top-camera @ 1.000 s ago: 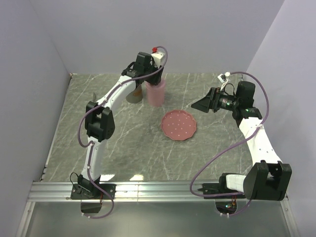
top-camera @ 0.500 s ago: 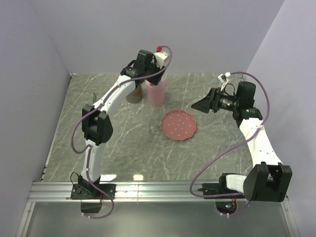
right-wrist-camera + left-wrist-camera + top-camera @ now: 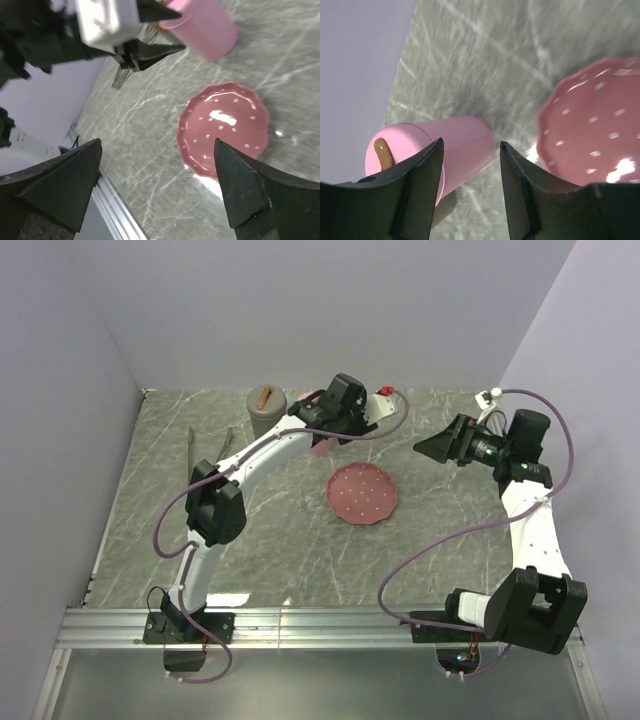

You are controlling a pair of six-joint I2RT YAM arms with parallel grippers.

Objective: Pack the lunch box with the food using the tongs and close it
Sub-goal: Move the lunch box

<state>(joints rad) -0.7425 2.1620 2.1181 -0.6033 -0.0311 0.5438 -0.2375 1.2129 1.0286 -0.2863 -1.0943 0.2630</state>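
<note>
Plainly, the tongs (image 3: 191,448) lie near-to-far, well left of the half-open, empty left hand (image 3: 471,146), the nearer one.

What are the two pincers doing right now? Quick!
Left pincer: open, holding nothing.
Right pincer: wide open, holding nothing.
</note>
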